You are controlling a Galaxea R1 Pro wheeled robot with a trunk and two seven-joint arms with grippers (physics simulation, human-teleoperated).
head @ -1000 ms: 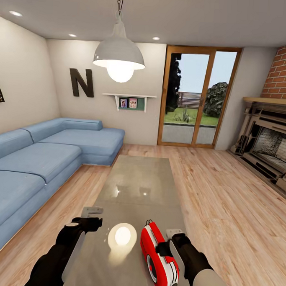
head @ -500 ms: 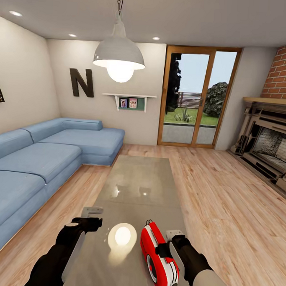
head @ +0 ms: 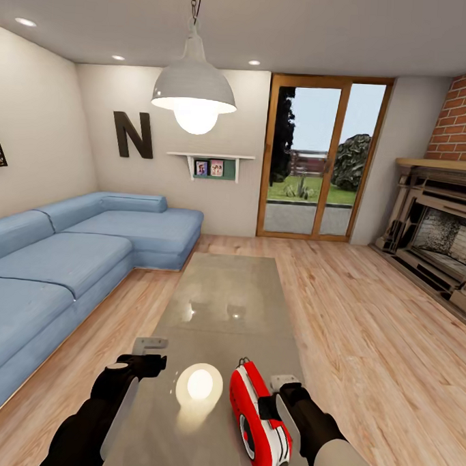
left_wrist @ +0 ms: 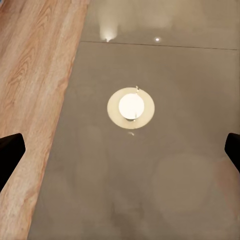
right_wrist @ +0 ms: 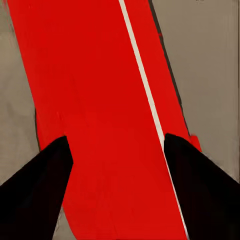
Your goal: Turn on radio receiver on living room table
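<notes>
The red radio receiver (head: 256,417), with a white side panel and a thin wire handle, stands on the near end of the glossy grey table (head: 223,294) in the living room. My right gripper (head: 274,406) is against the radio's right side. In the right wrist view its two dark fingers (right_wrist: 37,192) are part-way apart, spread over the radio's red surface (right_wrist: 100,90), and the gripper (right_wrist: 116,145) is closed on the radio. My left gripper (head: 148,357) hovers open over the table's left edge with nothing in it; its fingertips (left_wrist: 10,152) show at the sides of its wrist view.
The blue corner sofa (head: 61,258) runs along the left of the table. A brick fireplace (head: 441,237) stands at the right and a glass door (head: 322,162) at the back. The pendant lamp (head: 194,91) hangs overhead and reflects in the tabletop (left_wrist: 131,107). Wood floor (head: 364,335) surrounds the table.
</notes>
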